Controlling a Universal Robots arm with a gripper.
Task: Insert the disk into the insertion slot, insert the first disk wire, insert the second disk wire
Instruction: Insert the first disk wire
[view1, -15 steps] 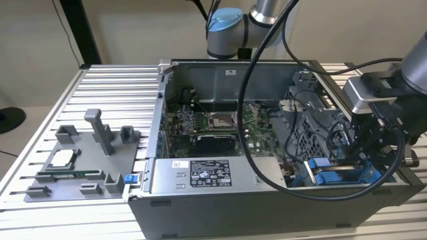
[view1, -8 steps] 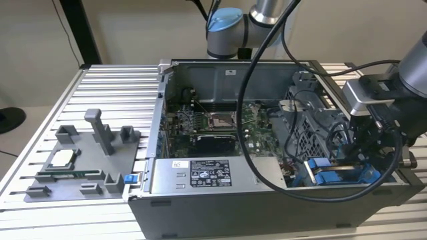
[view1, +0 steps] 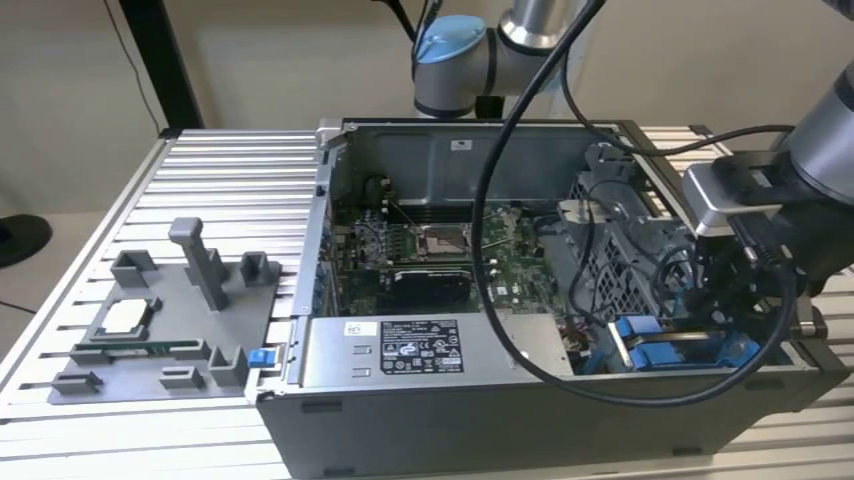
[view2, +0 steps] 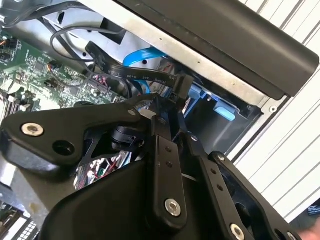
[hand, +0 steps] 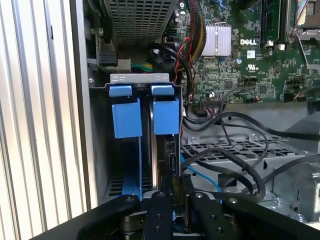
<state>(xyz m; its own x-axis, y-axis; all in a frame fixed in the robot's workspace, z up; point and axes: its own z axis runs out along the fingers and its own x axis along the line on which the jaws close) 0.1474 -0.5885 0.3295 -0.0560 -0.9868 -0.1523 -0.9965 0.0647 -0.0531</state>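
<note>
My gripper (view1: 722, 312) reaches down into the open computer case at the exterior view's right. In both wrist views its fingers (view2: 161, 150) are closed together on the black connector (view2: 180, 84) of a flat black disk wire (view2: 112, 67). The connector is held right at the end of the insertion slot (hand: 140, 78), a grey metal bay with blue tabs (hand: 125, 118). The disk (hand: 163, 155) sits edge-on inside the slot, between blue rails, with just its dark edge visible. A blue wire (view2: 142, 55) runs behind the black one. The same blue tabs (view1: 643, 330) show beside the gripper.
A bundle of black cables (hand: 225, 150) lies over the perforated metal beside the bay. The motherboard (view1: 427, 250) fills the case floor, and the grey power-supply box (view1: 400, 350) sits at the front. A grey fixture tray (view1: 147, 330) stands on the slatted table at the exterior view's left.
</note>
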